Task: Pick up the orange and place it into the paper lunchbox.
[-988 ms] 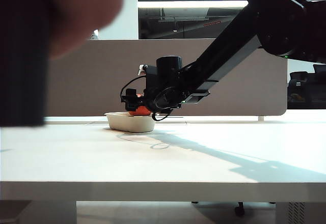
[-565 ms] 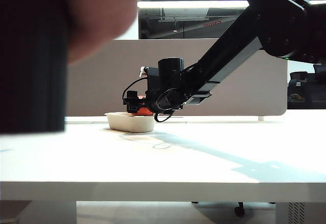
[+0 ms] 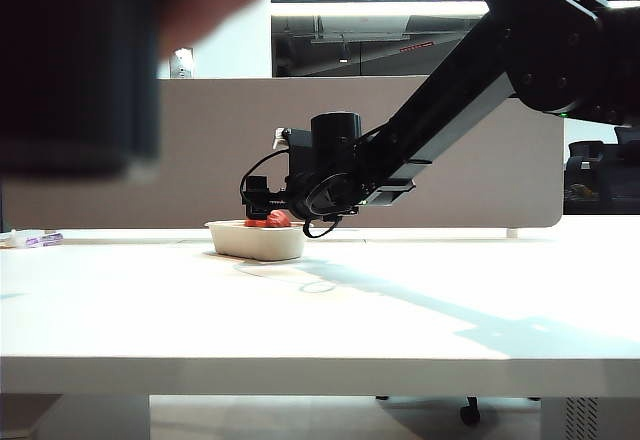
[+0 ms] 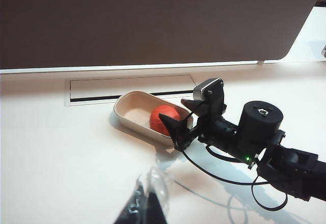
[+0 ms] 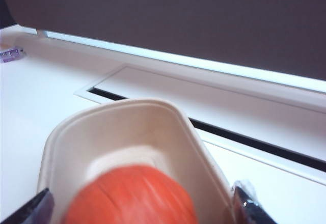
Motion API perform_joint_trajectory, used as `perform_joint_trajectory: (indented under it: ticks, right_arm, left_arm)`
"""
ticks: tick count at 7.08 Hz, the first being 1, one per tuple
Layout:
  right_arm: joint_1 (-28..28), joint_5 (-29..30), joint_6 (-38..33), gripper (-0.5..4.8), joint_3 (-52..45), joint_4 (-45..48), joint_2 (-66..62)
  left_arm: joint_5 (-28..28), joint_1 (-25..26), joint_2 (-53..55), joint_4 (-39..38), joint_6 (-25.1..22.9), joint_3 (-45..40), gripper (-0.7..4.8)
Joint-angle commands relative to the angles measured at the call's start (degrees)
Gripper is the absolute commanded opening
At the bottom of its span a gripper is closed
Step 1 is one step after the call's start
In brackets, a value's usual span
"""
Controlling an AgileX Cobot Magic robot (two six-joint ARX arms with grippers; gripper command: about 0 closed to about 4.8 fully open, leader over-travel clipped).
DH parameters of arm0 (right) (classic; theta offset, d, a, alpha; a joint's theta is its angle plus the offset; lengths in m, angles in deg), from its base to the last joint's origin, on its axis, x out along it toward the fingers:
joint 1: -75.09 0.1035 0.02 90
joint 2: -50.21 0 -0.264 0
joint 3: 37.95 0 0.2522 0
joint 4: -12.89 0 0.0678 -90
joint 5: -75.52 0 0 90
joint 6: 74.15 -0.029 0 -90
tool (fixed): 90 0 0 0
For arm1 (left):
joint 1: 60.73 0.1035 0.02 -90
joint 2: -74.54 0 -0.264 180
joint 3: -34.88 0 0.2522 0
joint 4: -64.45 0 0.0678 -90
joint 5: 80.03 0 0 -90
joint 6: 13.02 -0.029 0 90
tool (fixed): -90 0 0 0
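The orange [image 4: 164, 119] is sitting down inside the paper lunchbox [image 4: 128, 104], at the end of the tray nearest the right arm, with only its top showing over the rim from the side [image 3: 278, 218]. The right gripper [image 4: 179, 117] is right at that end of the tray, its 2 fingers [image 4: 170, 128] spread wide, one to either side of the fruit and, as far as I can see from the right wrist view, clear of its skin [image 5: 133, 196]. So I'd call this the release: the fruit looks to be resting on the tray floor under its own weight, and the placing part seems done.

The left gripper [image 4: 146, 204] hangs back over the bare counter [image 3: 320, 310], well apart from the tray; only the tips of its fingers show, and they seem to lie close together, though I cannot tell for sure.

What's left, to my eye, is for the right arm to back out. The fingers straddle both the fruit and the flared rim, so it wants a lift straight up before any sideways pull, or a light paper tray like that could get dragged or tipped.
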Motion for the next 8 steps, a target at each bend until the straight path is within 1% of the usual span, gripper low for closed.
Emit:
perform_joint_trajectory:
  ticks: [1, 2, 3, 4, 5, 7, 8]
  right_arm:
    - [0.04, -0.13, 3.78, -0.06, 4.17, -13.73, 10.71]
    - [0.04, -0.15, 5.33, -0.05, 4.17, -28.72, 18.27]
    - [0.09, -0.15, 5.27, -0.06, 4.17, -53.2, 27.65]
    - [0.11, 1.27, 5.33, -0.05, 4.2, -77.13, 34.86]
    - [0.31, 1.75, 5.35, -0.06, 4.2, -89.64, 41.05]
    - [0.31, 1.62, 5.46, -0.05, 4.2, -92.17, 43.08]
    - [0.31, -1.01, 8.2, -0.06, -11.93, -98.97, 69.31]
  left_arm:
    - [-0.17, 0.02, 0.04, 0.77, -0.07, 0.24, -0.06]
    - [-0.22, 0.02, 0.02, 0.77, -0.04, 0.24, -0.05]
    - [-1.16, 0.02, -0.04, 0.79, -0.04, 0.26, -0.05]
    - [-1.31, 0.0, -0.24, 1.01, -0.04, 0.26, -0.05]
    - [-3.61, -0.15, -1.22, 0.94, -0.04, 0.26, -0.06]
    - [-3.54, -0.9, -1.53, 0.46, -0.04, 0.26, -0.05]
    - [6.01, -17.05, -7.63, 6.45, -4.09, -10.08, -0.06]
